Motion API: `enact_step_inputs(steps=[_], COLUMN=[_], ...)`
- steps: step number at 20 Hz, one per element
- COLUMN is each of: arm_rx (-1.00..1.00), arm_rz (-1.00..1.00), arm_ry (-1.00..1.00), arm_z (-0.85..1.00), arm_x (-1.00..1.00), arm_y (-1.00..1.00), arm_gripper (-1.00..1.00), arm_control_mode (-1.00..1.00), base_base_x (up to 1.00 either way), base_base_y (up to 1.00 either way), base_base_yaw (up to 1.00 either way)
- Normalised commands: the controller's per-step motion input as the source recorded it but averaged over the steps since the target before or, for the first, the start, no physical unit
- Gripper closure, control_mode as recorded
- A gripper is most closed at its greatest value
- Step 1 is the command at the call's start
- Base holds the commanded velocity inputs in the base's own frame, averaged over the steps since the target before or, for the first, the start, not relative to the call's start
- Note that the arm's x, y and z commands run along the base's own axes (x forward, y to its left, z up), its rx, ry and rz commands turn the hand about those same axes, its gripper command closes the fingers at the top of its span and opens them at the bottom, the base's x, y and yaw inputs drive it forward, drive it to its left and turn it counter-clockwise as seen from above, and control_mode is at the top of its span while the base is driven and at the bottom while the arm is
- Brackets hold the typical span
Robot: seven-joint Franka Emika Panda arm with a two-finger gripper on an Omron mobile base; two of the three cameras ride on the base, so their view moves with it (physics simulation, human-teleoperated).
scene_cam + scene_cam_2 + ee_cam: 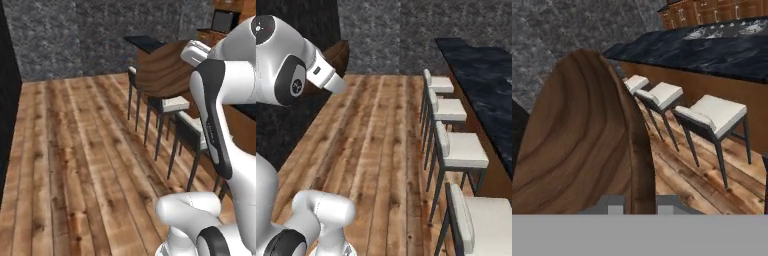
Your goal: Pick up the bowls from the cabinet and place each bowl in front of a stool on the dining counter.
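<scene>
While the white arm bends high above the plank floor, its gripper [637,202] pinches the rim of the dark brown wooden bowl [587,140], held on edge beside the white-seated stools [458,147] along the black marbled dining counter [481,85].

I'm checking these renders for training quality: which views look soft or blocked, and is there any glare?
Left base view: soft and low in detail, the white arm covering much of the right side. Right base view: stools fairly crisp, dining counter dark with faint white veining, no glare. Hand view: the wooden bowl, held in the hand, blocks the left half; pale sheen on the far counter top.
</scene>
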Motion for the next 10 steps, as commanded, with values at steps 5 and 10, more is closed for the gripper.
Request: enact_step_inputs(steps=[5,10], arm_rx=[0.00,0.00], arm_rz=[0.00,0.00], arm_ry=[0.00,0.00], arm_z=[0.00,0.00], arm_x=[0.00,0.00], arm_y=[0.00,0.00], arm_gripper=[1.00,1.00], arm_control_mode=[1.00,1.00], base_base_x=[-0.04,-0.03], base_base_y=[0.60,0.19], base_base_yaw=[-0.62,-0.63])
